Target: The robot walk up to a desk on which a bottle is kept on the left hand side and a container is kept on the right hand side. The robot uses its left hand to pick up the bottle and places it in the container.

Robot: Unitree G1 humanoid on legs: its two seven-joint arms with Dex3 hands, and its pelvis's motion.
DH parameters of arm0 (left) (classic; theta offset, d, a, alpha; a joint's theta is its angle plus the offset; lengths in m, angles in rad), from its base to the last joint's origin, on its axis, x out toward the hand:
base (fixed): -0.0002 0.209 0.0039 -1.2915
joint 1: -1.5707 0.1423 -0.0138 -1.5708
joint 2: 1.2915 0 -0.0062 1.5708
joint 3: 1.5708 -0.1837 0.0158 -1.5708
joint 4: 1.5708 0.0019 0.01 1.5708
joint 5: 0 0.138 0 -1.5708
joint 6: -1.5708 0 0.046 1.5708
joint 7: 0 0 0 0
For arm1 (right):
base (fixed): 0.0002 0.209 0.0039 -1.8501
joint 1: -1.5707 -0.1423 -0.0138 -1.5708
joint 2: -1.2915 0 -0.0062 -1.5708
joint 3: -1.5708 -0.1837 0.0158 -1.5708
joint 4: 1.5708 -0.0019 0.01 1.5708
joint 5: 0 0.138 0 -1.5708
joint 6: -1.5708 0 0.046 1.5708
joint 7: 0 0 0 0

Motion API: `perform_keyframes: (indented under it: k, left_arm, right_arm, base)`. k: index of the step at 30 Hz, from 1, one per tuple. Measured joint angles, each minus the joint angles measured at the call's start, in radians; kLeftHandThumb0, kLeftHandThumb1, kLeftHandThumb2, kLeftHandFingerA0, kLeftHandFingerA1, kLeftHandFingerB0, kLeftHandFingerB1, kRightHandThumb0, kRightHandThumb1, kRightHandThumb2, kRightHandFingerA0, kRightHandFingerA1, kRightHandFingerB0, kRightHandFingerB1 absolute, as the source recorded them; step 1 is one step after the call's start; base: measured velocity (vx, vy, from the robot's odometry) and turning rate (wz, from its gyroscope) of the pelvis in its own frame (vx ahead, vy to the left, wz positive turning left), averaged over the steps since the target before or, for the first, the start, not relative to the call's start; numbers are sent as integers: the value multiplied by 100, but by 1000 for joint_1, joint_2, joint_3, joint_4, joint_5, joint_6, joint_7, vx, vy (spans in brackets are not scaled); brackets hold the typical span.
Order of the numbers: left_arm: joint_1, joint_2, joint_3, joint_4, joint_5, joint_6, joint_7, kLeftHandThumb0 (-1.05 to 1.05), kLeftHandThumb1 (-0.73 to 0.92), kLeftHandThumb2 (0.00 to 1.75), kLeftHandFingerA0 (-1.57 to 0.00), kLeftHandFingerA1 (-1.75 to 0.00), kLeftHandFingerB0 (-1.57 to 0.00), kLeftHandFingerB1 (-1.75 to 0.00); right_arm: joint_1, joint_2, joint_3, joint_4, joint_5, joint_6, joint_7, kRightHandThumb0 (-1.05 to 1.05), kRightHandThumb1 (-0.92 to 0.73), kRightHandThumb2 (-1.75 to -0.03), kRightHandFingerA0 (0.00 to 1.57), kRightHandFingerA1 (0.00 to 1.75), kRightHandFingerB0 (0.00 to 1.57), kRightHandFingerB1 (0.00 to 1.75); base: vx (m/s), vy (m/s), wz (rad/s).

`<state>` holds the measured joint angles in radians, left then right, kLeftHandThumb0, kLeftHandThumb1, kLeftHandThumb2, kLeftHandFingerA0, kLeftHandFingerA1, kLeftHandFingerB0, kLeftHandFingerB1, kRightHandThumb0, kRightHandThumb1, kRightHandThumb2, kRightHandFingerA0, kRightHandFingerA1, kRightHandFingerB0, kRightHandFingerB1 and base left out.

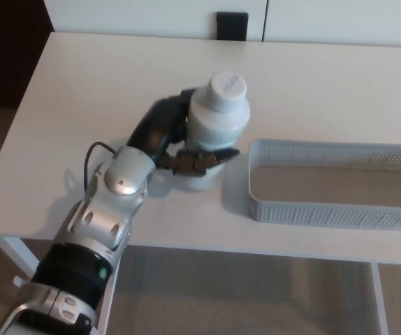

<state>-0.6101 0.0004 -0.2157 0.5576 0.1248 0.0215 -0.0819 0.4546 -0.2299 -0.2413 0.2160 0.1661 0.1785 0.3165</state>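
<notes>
The white bottle (pixel 216 118), capped and upright, is held above the white desk (pixel 82 91), just left of the container. My left hand (pixel 176 139) is shut on it, black fingers wrapped round its lower half, thumb across the front. The container (pixel 337 184), a shallow light-grey mesh basket, sits on the desk at the right and holds nothing that I can see. My silver left forearm (pixel 106 209) rises from the bottom left. My right hand does not show.
A black object (pixel 232 26) stands behind the desk's far edge against a white wall. The desk's front edge runs along the bottom, with a white leg (pixel 15 255) and floor below it.
</notes>
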Motion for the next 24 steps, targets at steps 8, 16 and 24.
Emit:
perform_keyframes:
  k: [8,16,24]
  left_arm:
    - [-65,-70,-7,-175,16,16,26,-19,82,64,-110,-89,-81,-98]
    - [-224,-220,-76,-179,51,61,58,-14,74,77,-109,-115,-83,-98]
    - [-245,-231,-128,-87,76,70,84,-11,70,81,-115,-96,-82,-104]
  right_arm:
    - [-8,0,19,-14,-2,9,0,33,-62,-175,32,89,23,79]
    - [-22,0,38,27,-11,3,-5,17,-92,-159,33,81,27,77]
    - [-37,0,42,47,-23,2,-20,15,-92,-153,33,77,29,74]
  base:
    - [0,0,0]
    - [0,0,0]
    - [0,0,0]
